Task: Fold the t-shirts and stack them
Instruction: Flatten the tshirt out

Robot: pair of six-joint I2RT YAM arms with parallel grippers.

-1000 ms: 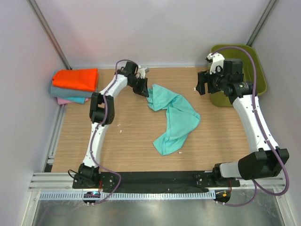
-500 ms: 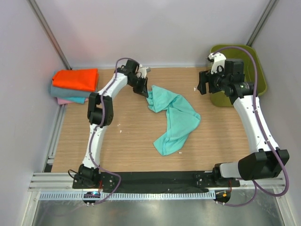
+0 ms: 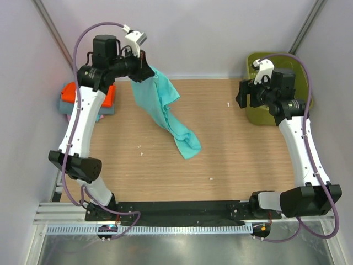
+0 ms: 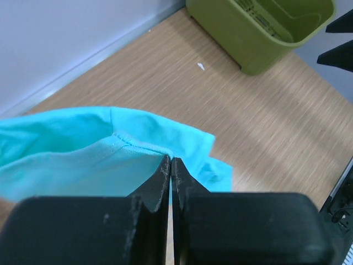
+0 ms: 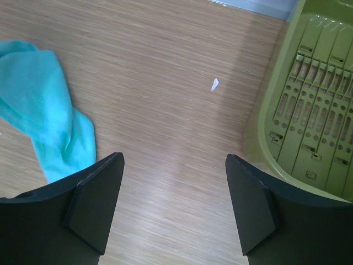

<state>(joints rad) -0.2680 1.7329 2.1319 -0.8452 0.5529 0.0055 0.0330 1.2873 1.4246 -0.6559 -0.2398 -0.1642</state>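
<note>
Your L gripper (image 3: pixel 142 70) is pinched tight on the mint-green t-shirt (image 3: pixel 165 107), held up nr the back wall, lower end reaching the table (image 3: pixel 248 160). Your R gripper (image 5: pixel 174 159) hangs wide, empty, beside the basket (image 3: pixel 308 96). Folded t-shirts (image 3: pixel 69 92) sit back-left.

Left of centre, the left pincer (image 3: pixel 142 69) holds a t-shirt (image 3: pixel 165 107) up in front of the back wall. The cloth trails down and to the right, its lower end near the middle of the tabletop (image 3: pixel 237 160). Behind the left arm, a stack of folded t-shirts (image 3: pixel 69 94) sits in the far-left corner. A basket (image 3: pixel 308 95) stands in the far-right corner. The right pincer (image 3: pixel 242 95) hovers just left of the basket, well apart from the t-shirt, with a small scrap (image 3: pixel 229 104) lying just left of it.
</note>
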